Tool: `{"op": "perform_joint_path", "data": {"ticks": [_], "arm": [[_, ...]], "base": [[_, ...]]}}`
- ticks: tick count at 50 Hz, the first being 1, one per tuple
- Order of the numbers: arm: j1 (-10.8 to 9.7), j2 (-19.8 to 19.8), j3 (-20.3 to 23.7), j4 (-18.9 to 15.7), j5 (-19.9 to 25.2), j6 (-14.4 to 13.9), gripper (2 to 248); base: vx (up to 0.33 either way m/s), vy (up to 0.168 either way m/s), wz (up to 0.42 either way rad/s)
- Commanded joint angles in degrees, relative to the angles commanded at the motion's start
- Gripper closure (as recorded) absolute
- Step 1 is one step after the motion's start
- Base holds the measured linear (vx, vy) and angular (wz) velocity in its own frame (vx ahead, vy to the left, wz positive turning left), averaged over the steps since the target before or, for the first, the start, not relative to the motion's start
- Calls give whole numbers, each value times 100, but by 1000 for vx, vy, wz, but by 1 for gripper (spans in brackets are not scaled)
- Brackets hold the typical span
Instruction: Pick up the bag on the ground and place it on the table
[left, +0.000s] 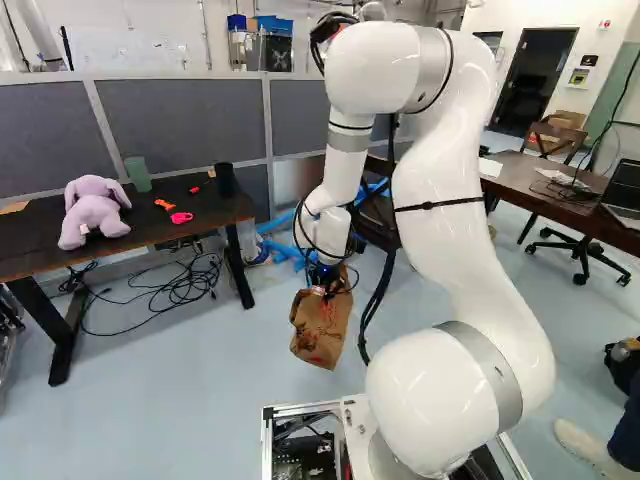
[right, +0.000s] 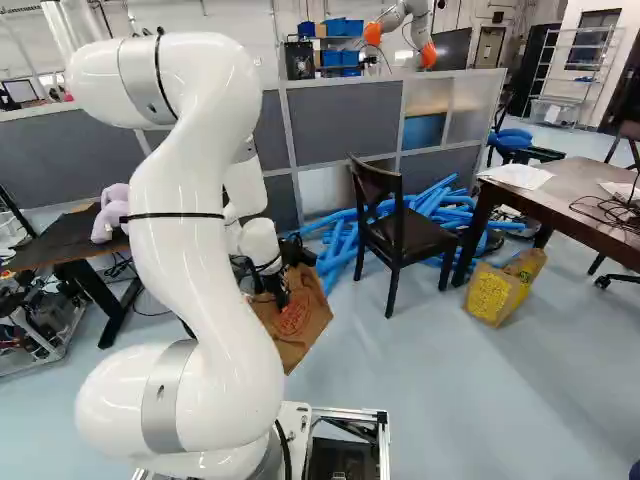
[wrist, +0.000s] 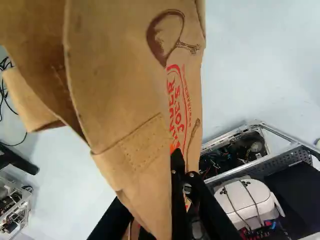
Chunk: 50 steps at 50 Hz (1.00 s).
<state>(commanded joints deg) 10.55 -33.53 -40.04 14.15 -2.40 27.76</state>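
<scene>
Beneath the end effector (left: 322, 290), gripped between its fingers, hangs the brown paper bag (left: 318, 335).

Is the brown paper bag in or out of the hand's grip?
In: the bag hangs from the black hand above the pale floor in both base views; the wrist view shows it at the fingertips.
</scene>
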Motion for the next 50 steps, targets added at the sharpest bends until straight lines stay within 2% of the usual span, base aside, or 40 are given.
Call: {"op": "perform_joint_path", "data": {"ticks": [28, 50], "arm": [[0, 796, 417, 0, -326, 0, 228], [-9, 1453, 718, 0, -757, 0, 228]], "base": [[0, 0, 0], [0, 0, 0]]}}
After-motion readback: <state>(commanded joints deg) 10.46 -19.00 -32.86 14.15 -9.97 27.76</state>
